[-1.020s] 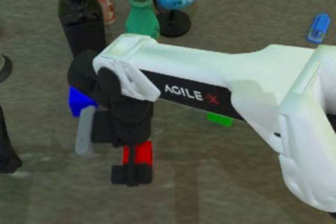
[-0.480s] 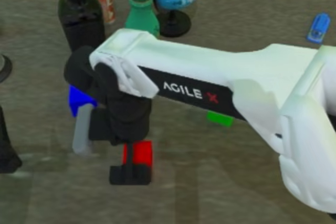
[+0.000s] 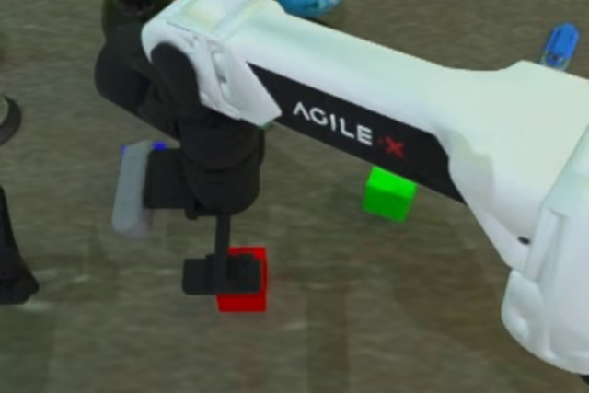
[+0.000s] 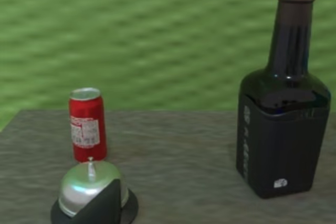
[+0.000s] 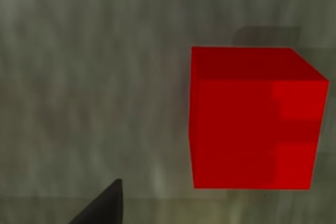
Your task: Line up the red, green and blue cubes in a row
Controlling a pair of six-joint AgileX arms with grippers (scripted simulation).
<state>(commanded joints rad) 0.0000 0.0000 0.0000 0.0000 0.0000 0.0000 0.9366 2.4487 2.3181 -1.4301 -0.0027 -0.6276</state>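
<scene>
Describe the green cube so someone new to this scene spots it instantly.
Find the right arm, the long white one slanting across the table. Just below its black lettered band, right of centre, sits the green cube. It is the only bright green block; the red cube lies further left, by the right gripper.

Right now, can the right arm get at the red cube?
Probably yes. The right hand hangs right beside the red cube, at its left edge in the top view, and the right wrist view shows nothing lying between them.
</scene>
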